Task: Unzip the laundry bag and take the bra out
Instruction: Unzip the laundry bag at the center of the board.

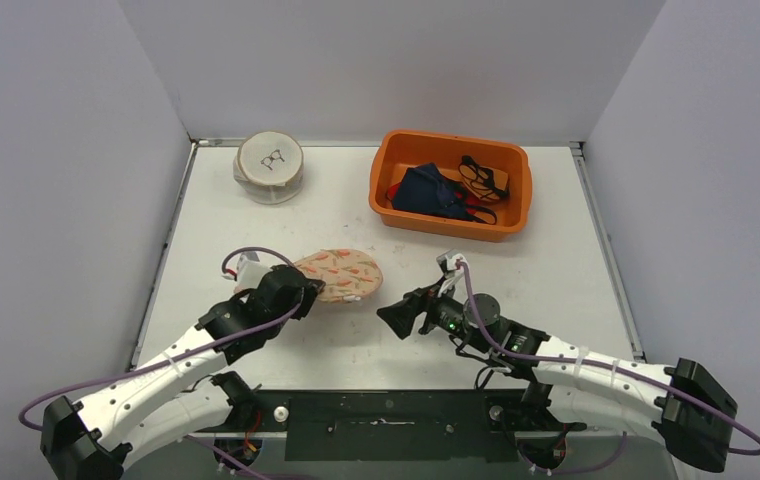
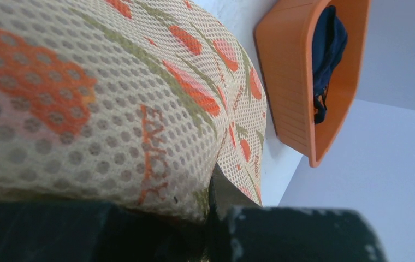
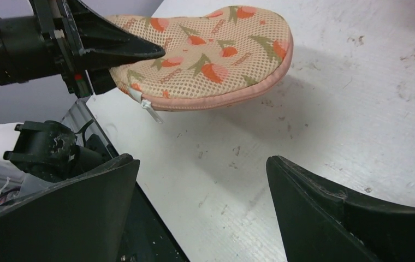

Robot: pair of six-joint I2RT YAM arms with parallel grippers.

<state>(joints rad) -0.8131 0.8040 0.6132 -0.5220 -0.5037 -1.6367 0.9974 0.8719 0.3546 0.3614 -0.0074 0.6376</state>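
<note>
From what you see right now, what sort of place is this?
Probably a robot test cell: plain grey walls enclose a white table, with a white left arm and right arm mounted at its near edge.

On the white table [image 1: 556, 270] before me, an orange plastic tub [image 1: 436, 225] sits near the far edge, right of centre. Inside it lie a crumpled navy garment [image 1: 431, 190] and, toward its right end, tangled black straps [image 1: 481, 178]. Near the far left corner stands a round pale container [image 1: 270, 167], with a bra drawn on its top.
</note>
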